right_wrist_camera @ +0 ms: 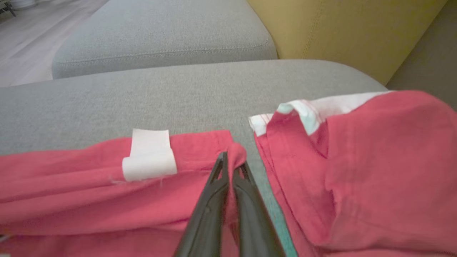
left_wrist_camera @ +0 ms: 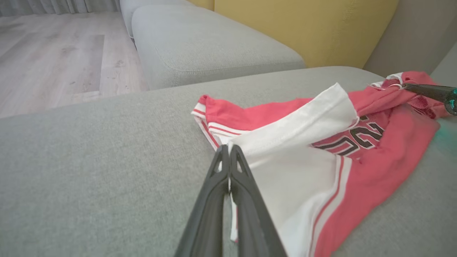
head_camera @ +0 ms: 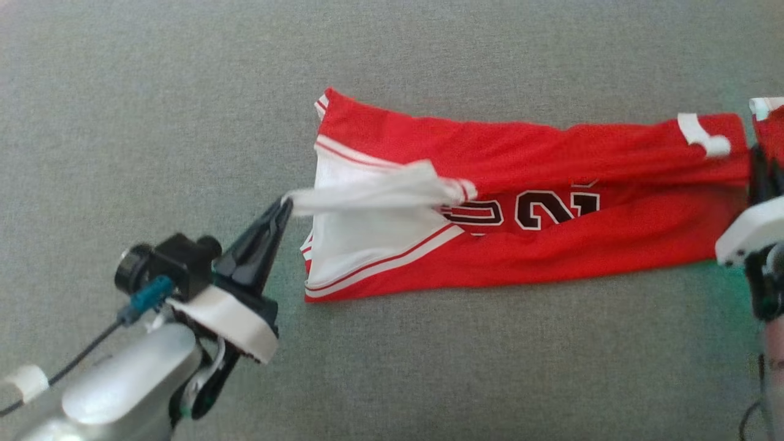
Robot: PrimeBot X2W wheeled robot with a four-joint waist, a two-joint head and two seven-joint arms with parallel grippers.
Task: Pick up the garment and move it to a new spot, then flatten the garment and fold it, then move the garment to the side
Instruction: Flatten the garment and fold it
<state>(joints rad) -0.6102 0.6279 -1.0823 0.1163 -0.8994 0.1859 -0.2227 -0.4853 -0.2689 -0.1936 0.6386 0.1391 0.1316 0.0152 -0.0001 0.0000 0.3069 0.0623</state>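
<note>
Our left hand (head_camera: 285, 207) has its two fingers pressed tight together on a white strip (head_camera: 373, 193) of the red jersey (head_camera: 612, 245); the fingertips sit just off the jersey's left end, and the strip runs from them, lifted above the cloth below, back toward the black number (head_camera: 554, 208) near the middle. In the left wrist view the same strip rises from between the closed fingers as a broad white fold, with a panel of white and red cloth lying flat beneath it on the right.

Our right hand (head_camera: 759, 174) is at the opposite end, at the right edge of the head view; in the right wrist view its fingers are shut on a small bunch of red cloth, just beside a white tag (head_camera: 703, 136) sewn to the upper edge. Past that grip, further to the right, another part of the jersey with a white border lies in loose folds; we cannot tell how it joins the rest.

The jersey thus lies stretched between the two hands, long side running left to right, on a grey sofa cushion (head_camera: 184, 92); its upper edge is creased and its lower edge is flat against the cushion. Behind it we see a second grey cushion (left_wrist_camera: 200, 46), a yellow backrest (left_wrist_camera: 303, 28) and a pale wooden floor (left_wrist_camera: 53, 53).
</note>
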